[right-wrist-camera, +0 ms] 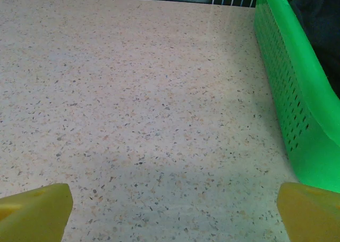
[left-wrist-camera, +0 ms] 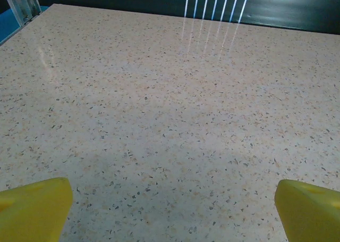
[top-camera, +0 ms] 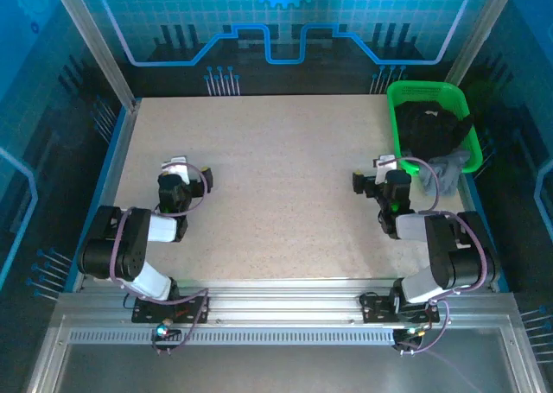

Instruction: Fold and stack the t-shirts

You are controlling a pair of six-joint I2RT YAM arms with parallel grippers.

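Taking twelve o'clock as the far edge of the surface point(top-camera: 285, 151), my left fingers point(top-camera: 190, 170) sit at about nine o'clock and my right fingers point(top-camera: 371, 172) at about three, both low over bare speckled stone. Both are spread wide with nothing between them. In each wrist view the yellow pads point(left-wrist-camera: 32, 213) point(right-wrist-camera: 311, 213) are cut off at the bottom corners, so I see only their tips and none of the rest. Just beside my right wrist, at its three o'clock, the grey t-shirt point(top-camera: 445, 173) spills over the near rim of the green mesh basket point(top-camera: 423, 87) and hangs toward six o'clock. A loop of my arm's cable crosses its left edge, and it is so bunched that I cannot make out neck, sleeves or hem. Its lump runs roughly from nine to three. Farther back, at about two o'clock on the surface, the black t-shirt point(top-camera: 432, 129) lies crumpled inside the basket, filling most of it. It has no clear long axis and I cannot tell which way it points. From my right wrist the basket wall point(right-wrist-camera: 287, 82) rises at two o'clock, and above it shows a dark patch of cloth point(right-wrist-camera: 321, 18), cropped by the frame.
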